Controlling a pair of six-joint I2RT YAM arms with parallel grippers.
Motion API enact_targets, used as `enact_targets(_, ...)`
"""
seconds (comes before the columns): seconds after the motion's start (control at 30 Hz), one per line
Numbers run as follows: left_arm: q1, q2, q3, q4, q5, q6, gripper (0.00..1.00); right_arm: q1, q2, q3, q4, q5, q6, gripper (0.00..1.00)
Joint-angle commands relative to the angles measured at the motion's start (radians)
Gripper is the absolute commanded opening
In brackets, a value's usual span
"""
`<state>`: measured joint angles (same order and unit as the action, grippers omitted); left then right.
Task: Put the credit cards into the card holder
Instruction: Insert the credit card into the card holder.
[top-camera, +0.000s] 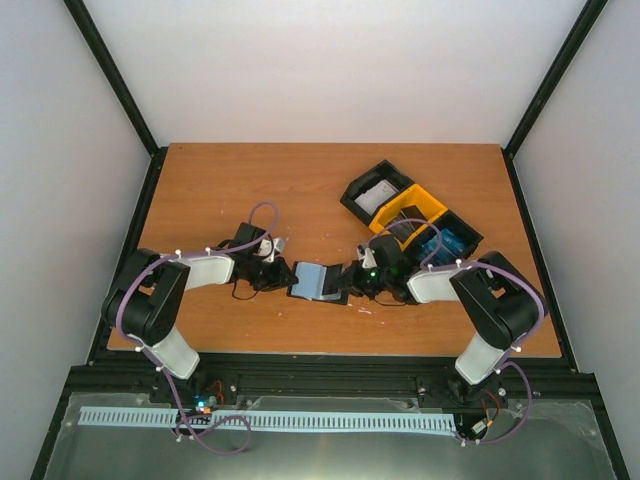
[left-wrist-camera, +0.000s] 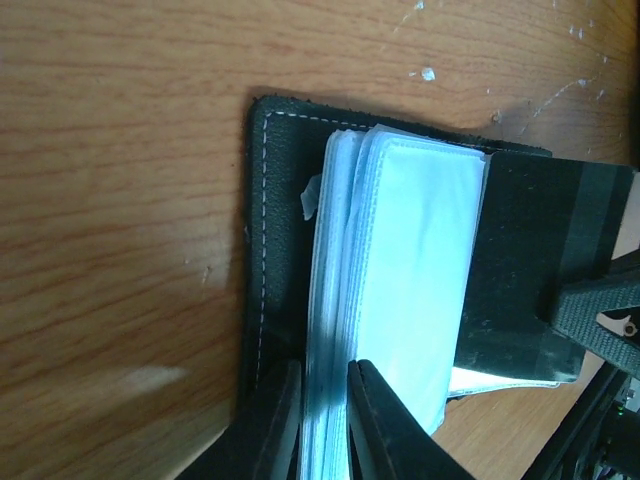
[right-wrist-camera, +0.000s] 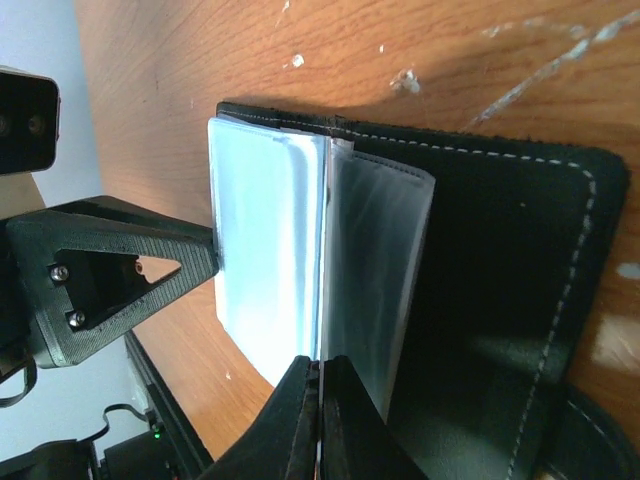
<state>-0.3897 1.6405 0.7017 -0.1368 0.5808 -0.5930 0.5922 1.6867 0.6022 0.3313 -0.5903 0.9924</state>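
Observation:
The black card holder (top-camera: 318, 281) lies open on the wooden table between my two grippers, its pale plastic sleeves fanned upward. In the left wrist view my left gripper (left-wrist-camera: 325, 375) pinches a thick bunch of those sleeves (left-wrist-camera: 420, 250) above the black cover (left-wrist-camera: 280, 200). My right gripper (right-wrist-camera: 320, 372) is shut on a single thin sleeve (right-wrist-camera: 375, 290) from the opposite side, over the stitched cover (right-wrist-camera: 500, 260). Blue credit cards (top-camera: 447, 243) sit in the tray behind the right arm. No card is in either gripper.
A three-compartment black-and-yellow tray (top-camera: 425, 203) stands at the back right, with a grey-white stack (top-camera: 377, 196) in its far compartment. Black frame rails run along the table's sides and front. Pale scuff marks spot the wood near the holder.

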Motion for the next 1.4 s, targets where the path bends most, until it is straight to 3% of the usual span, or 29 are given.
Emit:
enact_targets(0.0, 0.002, -0.005, -0.01, -0.01, -0.059, -0.002, 0.14, 0.022, -0.081, -0.003, -0.085, 0.113, -0.031, 0.03)
enact_targets(0.5, 0.002, -0.004, -0.006, -0.012, -0.072, 0.001, 0.12, 0.067, 0.031, 0.047, 0.016, 0.05, -0.012, 0.03)
enact_targets(0.73, 0.002, -0.012, -0.01, -0.012, -0.073, 0.0, 0.12, 0.069, 0.013, 0.026, 0.068, 0.055, 0.014, 0.03)
enact_targets(1.07, 0.002, -0.023, -0.019, -0.014, -0.096, -0.011, 0.12, 0.07, -0.075, -0.004, 0.003, 0.139, 0.008, 0.03)
enact_targets(1.37, 0.001, -0.03, -0.025, -0.012, -0.096, -0.014, 0.12, 0.073, -0.04, -0.015, 0.053, 0.112, 0.034, 0.03)
